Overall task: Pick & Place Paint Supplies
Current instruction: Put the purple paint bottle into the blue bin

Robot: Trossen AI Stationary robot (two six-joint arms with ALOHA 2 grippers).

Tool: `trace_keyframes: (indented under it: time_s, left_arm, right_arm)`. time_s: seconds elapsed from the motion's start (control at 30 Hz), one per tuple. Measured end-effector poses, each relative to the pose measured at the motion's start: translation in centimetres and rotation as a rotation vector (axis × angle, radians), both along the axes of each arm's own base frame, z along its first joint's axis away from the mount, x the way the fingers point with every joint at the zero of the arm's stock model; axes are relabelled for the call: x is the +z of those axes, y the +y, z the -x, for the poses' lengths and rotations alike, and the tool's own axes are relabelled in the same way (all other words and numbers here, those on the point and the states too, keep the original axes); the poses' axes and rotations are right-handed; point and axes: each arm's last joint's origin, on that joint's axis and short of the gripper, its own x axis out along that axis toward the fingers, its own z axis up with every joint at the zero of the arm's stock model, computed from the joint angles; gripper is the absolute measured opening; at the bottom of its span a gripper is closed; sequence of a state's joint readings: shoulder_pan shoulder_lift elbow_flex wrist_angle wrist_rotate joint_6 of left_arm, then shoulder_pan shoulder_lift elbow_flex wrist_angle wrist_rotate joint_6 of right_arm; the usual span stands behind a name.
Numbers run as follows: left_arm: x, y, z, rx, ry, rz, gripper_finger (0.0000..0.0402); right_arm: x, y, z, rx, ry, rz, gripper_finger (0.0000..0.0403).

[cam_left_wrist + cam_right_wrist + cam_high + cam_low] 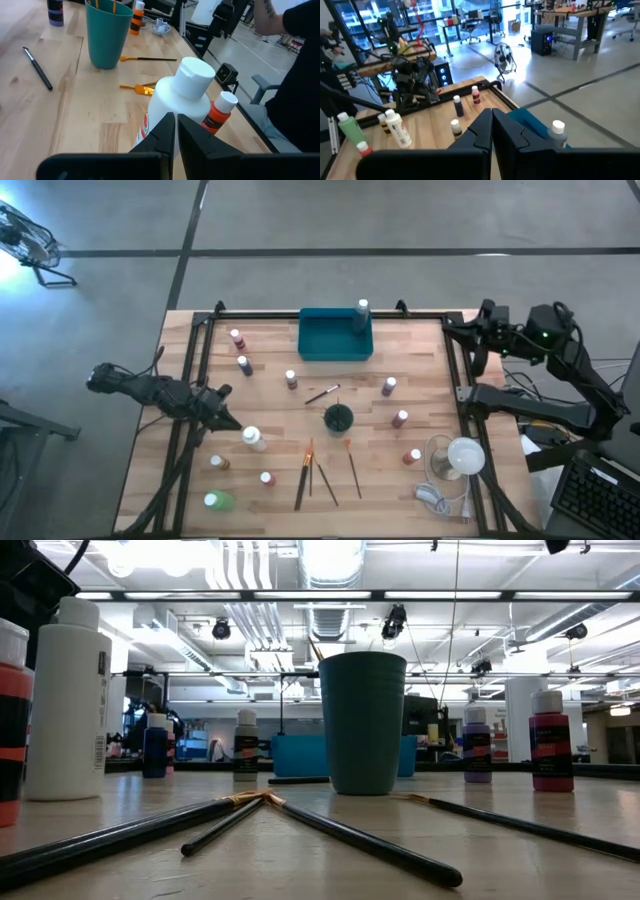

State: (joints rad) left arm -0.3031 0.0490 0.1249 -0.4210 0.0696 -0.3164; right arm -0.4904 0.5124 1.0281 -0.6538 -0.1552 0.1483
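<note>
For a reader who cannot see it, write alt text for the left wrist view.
The left gripper, fingers shut and holding nothing, points at a big white bottle standing close ahead on the wooden table. An orange white-capped bottle stands just beside it; farther off are a teal cup holding brushes and loose paintbrushes.

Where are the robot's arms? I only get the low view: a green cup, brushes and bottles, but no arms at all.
Observer: The left gripper hangs shut just by the big white bottle, near the table's left edge.
Operator: And the other one?
Observer: The right gripper is shut and empty, up by the table's far right corner.
Operator: What's that blue box behind the cup?
Observer: A teal tray, with one white-capped grey bottle at its far right corner.
</note>
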Motion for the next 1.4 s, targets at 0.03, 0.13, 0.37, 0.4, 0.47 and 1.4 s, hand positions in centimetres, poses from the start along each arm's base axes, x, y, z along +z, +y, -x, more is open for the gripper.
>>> trace_keyframes:
  time_s: [0.03, 0.13, 0.37, 0.4, 0.47, 1.4]
  left_arm:
    - [0.0, 0.0, 0.0, 0.000, 0.000, 0.000, 0.0026]
    - [0.0, 0.1, -0.1, 0.040, -0.016, -0.043, 0.0026]
    - [0.2, 0.8, -0.3, 0.250, -0.063, -0.157, 0.0026]
    - [0.3, 0.8, -0.3, 0.259, -0.075, -0.155, 0.0026]
    - [0.6, 0.8, -0.4, 0.267, -0.107, -0.144, 0.0026]
    - [7.7, 1.0, 0.4, 0.291, -0.505, 0.112, 0.0051]
  right_arm:
    - [-0.3, 0.1, 0.2, -0.005, -0.003, -0.011, 0.0008]
    - [-1.7, 0.0, 0.2, -0.036, -0.002, -0.079, 0.0008]
    - [-3.0, -0.3, -0.2, -0.064, 0.001, -0.097, 0.0008]
    - [-3.0, -0.3, -0.3, -0.066, -0.014, -0.104, 0.0008]
    - [-2.9, -0.4, -0.4, -0.068, -0.039, -0.115, 0.0008]
    - [-2.4, -0.4, -0.7, -0.033, -0.093, -0.150, 0.0008]
